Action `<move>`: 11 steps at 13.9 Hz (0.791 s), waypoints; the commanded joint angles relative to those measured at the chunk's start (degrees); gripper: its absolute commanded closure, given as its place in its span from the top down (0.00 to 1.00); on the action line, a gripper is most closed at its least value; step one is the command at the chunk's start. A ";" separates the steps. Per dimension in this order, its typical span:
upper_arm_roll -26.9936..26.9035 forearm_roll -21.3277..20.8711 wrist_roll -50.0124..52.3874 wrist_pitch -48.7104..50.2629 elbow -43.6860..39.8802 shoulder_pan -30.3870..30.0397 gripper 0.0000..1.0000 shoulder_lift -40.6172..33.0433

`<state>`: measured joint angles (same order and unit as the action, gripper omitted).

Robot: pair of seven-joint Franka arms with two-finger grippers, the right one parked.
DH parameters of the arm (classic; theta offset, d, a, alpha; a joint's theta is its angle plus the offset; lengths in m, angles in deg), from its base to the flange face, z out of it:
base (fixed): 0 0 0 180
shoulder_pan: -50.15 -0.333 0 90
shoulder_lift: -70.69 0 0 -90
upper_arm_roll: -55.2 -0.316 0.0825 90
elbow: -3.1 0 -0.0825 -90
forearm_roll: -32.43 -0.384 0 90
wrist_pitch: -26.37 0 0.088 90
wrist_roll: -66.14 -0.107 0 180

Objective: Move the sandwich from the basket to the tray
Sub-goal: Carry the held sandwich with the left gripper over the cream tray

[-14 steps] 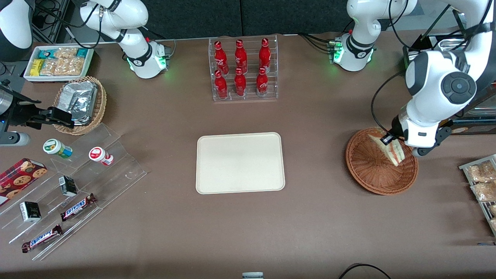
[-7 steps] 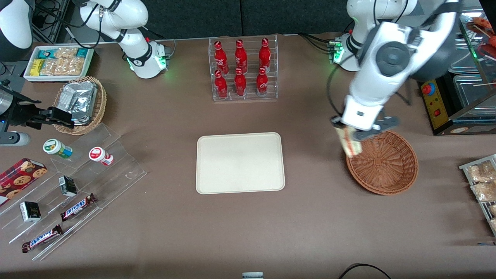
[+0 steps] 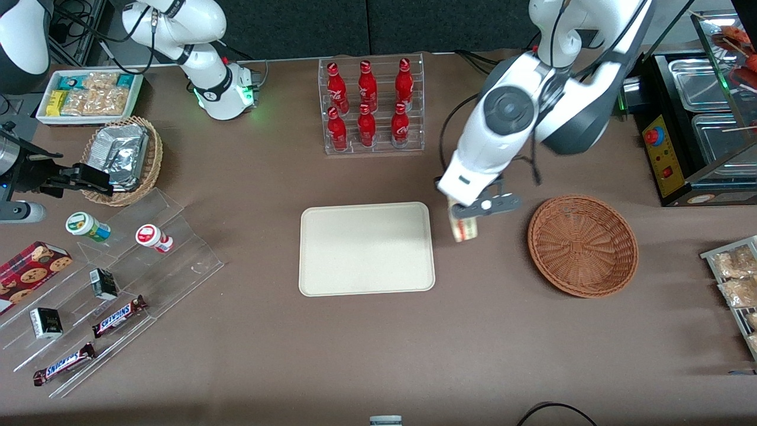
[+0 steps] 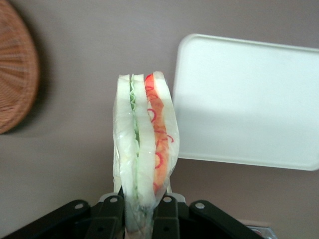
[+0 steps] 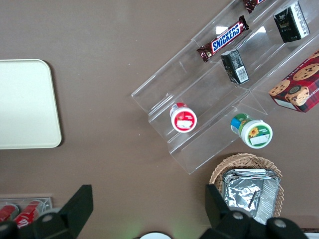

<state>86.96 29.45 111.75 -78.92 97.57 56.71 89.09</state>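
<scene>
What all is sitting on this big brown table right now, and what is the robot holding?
sandwich: one, white bread with red and green filling, held above the table between tray and basket
tray: one, cream, mid-table, bare
basket: one, reddish-brown wicker, toward the working arm's end
cola bottles: six, red, in a clear rack, farther from the front camera than the tray
tan basket: one, holding foil packets, toward the parked arm's end
white box: one, with snack packets, beside the tan basket
clear stepped stand: one, carrying two Snickers bars, two small dark cartons and two round tubs
cookie box: one, red, beside the stand
pincer: one, black, shut on the sandwich
</scene>
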 commanded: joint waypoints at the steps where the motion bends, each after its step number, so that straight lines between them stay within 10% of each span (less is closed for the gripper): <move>1: -0.56 -3.07 2.63 -2.01 -8.25 5.65 0.21 9.18; 11: -0.56 -18.37 15.12 -19.68 -7.99 12.69 0.21 21.50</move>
<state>86.77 13.93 124.69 -96.90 91.30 68.50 108.27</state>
